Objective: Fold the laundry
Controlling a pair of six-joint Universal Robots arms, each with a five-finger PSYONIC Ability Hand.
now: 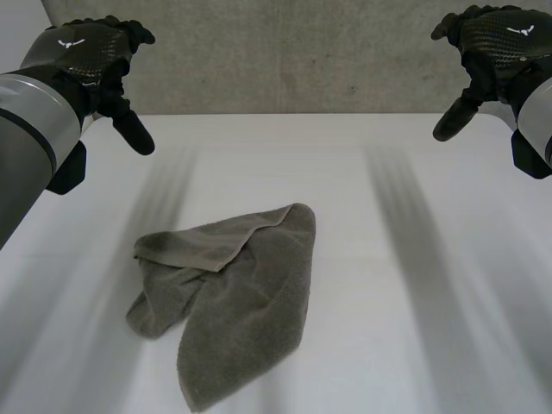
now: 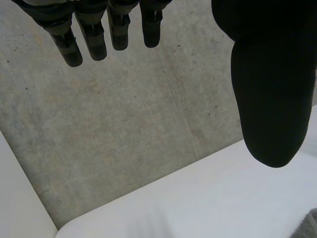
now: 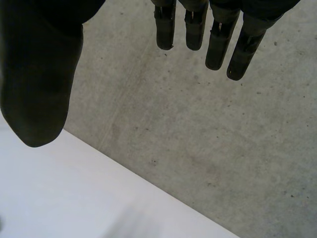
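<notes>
1. A grey-green towel (image 1: pixel 246 302) lies crumpled on the white counter (image 1: pixel 414 259), left of the middle and towards the near edge.
2. Its long axis runs on a diagonal. One narrow end points at the near edge, and the opposite corner points away and to the right.
3. On its left side a flap is folded over, with a bunched lobe below it.
4. The left robot hand (image 1: pixel 90 52) hangs above the far left of the counter, well apart from the towel. Its fingers (image 2: pixel 94 37) are straight and spread from the thumb, with nothing in them.
5. The right robot hand (image 1: pixel 496 43) hangs above the far right, likewise well clear. Its fingers (image 3: pixel 218 44) are straight and hold nothing.
6. A grey concrete surface (image 1: pixel 293 60) lies beyond the counter's far edge.
</notes>
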